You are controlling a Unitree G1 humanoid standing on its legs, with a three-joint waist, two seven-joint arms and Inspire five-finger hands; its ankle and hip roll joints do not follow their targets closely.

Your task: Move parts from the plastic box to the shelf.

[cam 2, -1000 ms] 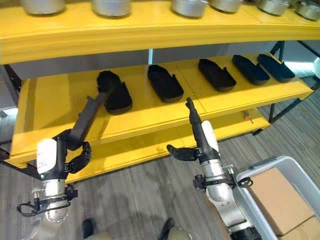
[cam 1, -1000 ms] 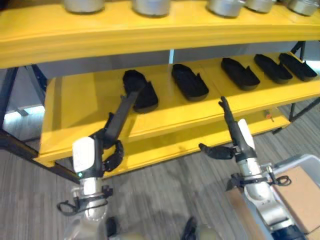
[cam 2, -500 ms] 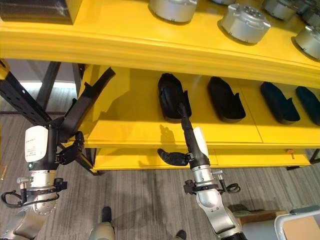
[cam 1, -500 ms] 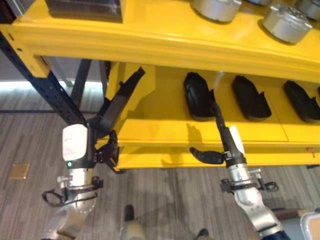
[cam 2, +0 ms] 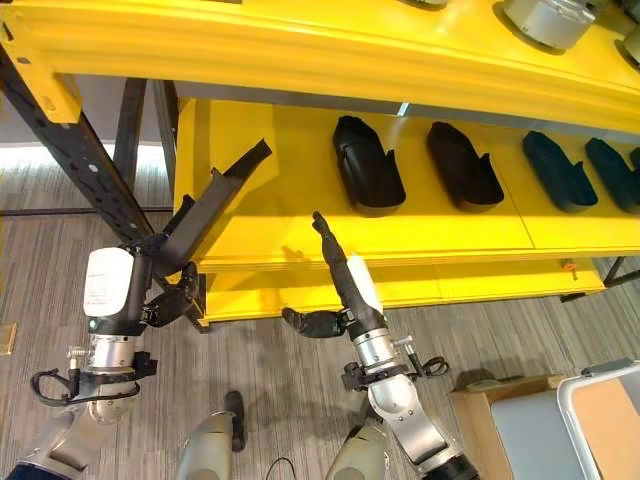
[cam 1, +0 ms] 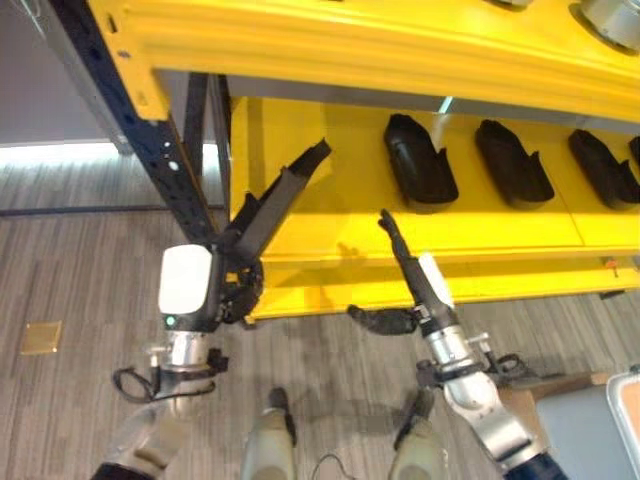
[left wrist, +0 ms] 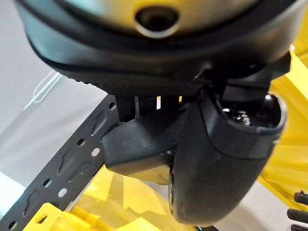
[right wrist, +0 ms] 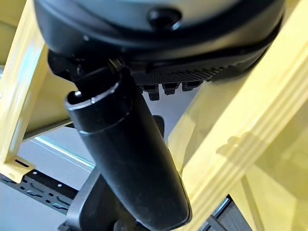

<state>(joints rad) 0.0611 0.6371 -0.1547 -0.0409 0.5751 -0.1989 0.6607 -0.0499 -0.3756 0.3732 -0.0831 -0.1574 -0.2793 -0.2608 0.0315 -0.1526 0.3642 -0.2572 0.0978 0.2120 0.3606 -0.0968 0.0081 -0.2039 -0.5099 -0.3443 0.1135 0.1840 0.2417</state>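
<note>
Left hand (cam 1: 235, 285) is curled round the lower end of a long black part (cam 1: 285, 195), gripping it low down in front of the yellow shelf (cam 1: 330, 215). From where I stand, the part's long axis runs up and away from the hand, its free tip slanting toward the bare left stretch of the middle shelf board, just beside the dark perforated upright (cam 1: 150, 140). That empty patch lies straight ahead of the tip, so the left arm is plainly the nearer one for setting it down; I'd judge it needs to lean the part forward and lay it flat.

Right hand (cam 1: 405, 300) holds nothing, fingers straight and pointing up at the shelf edge, thumb out to the side.

Further along the same board sit matching black parts (cam 1: 420, 165), moulded, matte, shoe-like shells lying in a row. Shelf boards are smooth glossy yellow; the floor (cam 1: 70, 260) is grey striped carpet. A grey box (cam 2: 590, 410) corner shows low at the right.
</note>
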